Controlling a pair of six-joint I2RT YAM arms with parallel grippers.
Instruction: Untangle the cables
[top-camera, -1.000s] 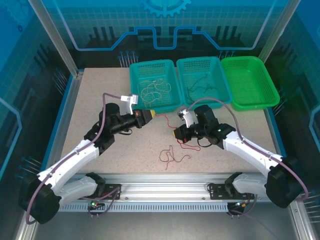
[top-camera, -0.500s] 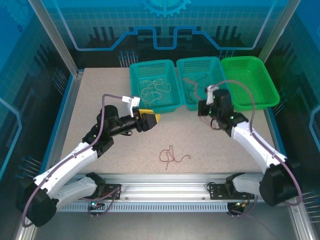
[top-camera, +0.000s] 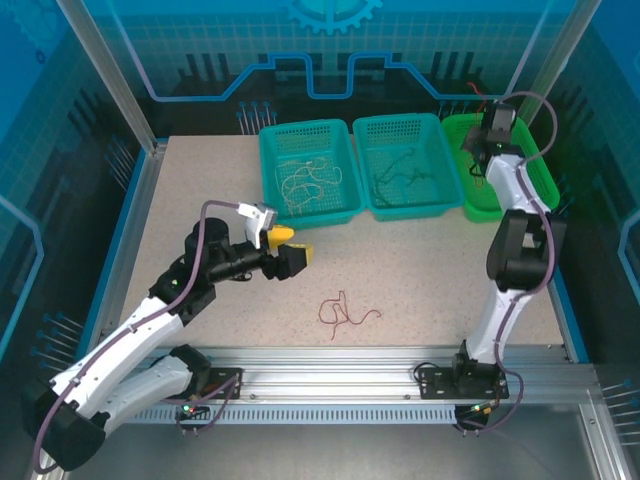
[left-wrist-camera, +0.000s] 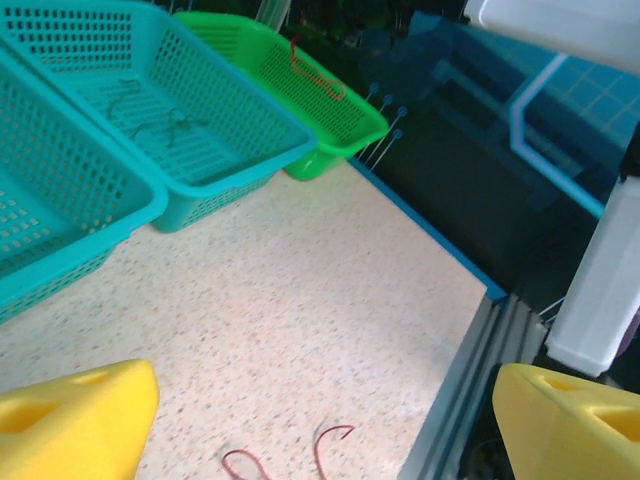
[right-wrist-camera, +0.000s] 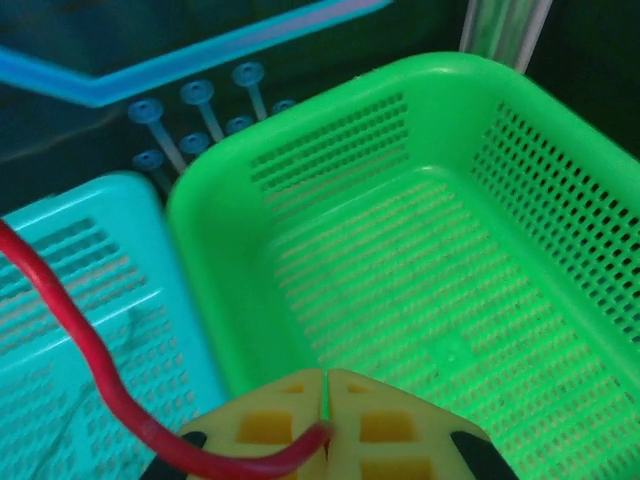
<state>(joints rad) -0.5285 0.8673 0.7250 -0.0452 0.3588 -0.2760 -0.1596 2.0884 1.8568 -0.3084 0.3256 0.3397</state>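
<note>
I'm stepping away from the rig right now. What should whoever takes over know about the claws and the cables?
Left claw: open, empty, over the table.
Right claw: shut on a red cable, above the green basket.
Done: white cables lie in the left teal basket, and dark cables in the middle teal basket.
Left: drop the held cable into the green basket, then probably sort the red strands on the table. I cannot tell whether they are knotted.
</note>
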